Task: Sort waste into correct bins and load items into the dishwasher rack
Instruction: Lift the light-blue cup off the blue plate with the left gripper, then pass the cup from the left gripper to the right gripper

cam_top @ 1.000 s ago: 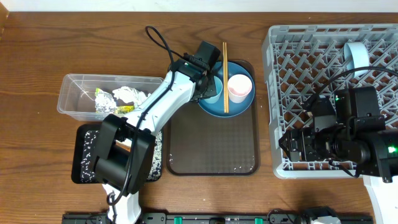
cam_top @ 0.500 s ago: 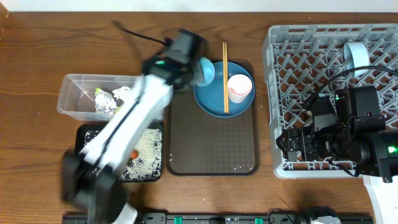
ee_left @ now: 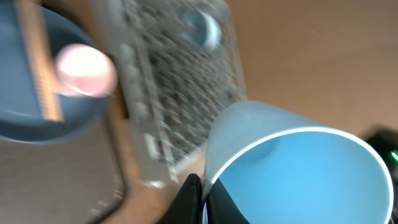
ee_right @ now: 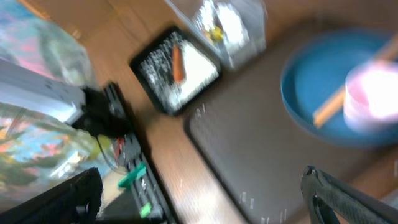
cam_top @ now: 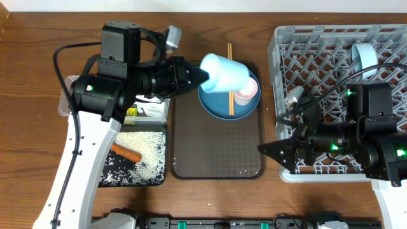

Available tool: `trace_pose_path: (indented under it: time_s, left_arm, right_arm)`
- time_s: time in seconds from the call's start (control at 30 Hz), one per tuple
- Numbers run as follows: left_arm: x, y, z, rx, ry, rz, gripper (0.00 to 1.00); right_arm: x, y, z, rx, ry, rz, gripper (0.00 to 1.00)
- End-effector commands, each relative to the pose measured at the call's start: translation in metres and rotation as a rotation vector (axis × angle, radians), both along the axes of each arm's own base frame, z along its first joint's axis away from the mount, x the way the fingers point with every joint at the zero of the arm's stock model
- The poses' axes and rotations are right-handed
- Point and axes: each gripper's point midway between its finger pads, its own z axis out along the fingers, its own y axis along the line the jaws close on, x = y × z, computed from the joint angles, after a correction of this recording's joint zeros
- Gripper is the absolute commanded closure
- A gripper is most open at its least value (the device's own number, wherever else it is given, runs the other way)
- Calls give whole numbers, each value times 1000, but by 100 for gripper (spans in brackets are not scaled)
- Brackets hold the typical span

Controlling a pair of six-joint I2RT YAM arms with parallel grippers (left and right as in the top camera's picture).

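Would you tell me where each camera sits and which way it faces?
Overhead: above the table, looking down; left arm and right arm show.
Left wrist: faces the rack; left tool grips the light blue cup.
Right wrist: faces the black tray; open right tool shows.
Shared: pink cup on blue plate, in both wrist views.

Two light blue cups: one light blue cup (cam_top: 224, 73) aloft, a second cup (cam_top: 364, 56) in the single grey dishwasher rack (cam_top: 299, 51). One pale pink cup (cam_top: 248, 93), one blue plate (cam_top: 213, 107), one carrot piece (cam_top: 127, 153). One black tray (cam_top: 143, 182), one clear tub (cam_top: 63, 105), one brown serving tray (cam_top: 216, 149). The chopsticks (cam_top: 230, 56) read as one line, so their number cannot be told. The rice bits (cam_top: 149, 149) are too many to count.
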Motion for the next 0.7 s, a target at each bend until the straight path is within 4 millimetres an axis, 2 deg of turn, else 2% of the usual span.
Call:
trace_pose_path:
  time_s: [0.0,0.07,0.13,0.23,0.43,0.67]
  left_arm:
    - [-31,-17,25,-150,7,-189,94]
    - [-40,-22,31,-185,16,-238,94]
    - [-47,-26,34,-203,19,-270,94]
    - [-52,-31,33,-203,20,-292,94]
    - [-70,-47,35,-213,29,-369,94]
    - [-80,-56,35,-211,30,-407,94]
  right_arm:
    - [-5,15,29,142,-87,102,1]
    - [8,14,35,140,-128,68,4]
    - [20,12,37,125,-160,25,1]
    - [24,14,45,144,-204,39,1]
    - [24,17,53,173,-241,65,1]
    - [4,28,79,313,-279,206,1]
